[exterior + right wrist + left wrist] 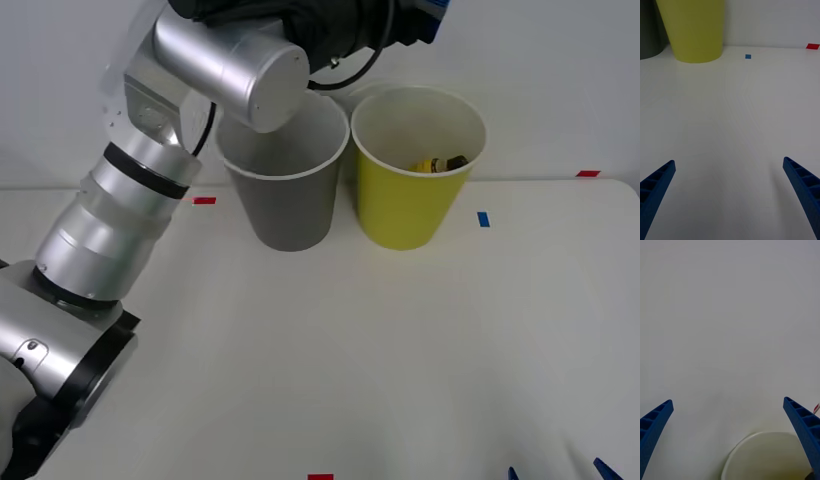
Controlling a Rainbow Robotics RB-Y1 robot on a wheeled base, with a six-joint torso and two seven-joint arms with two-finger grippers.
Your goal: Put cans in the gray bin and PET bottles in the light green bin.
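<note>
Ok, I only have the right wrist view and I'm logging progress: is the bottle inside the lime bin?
Observer: Yes. In the front view the PET bottle lies inside the light green bin.
Operator: Anything over the gray one?
Observer: The left arm reaches across above the gray bin; I cannot see down to its bottom.
Operator: And the left pincer?
Observer: The left pincer is open and holds nothing.
</note>
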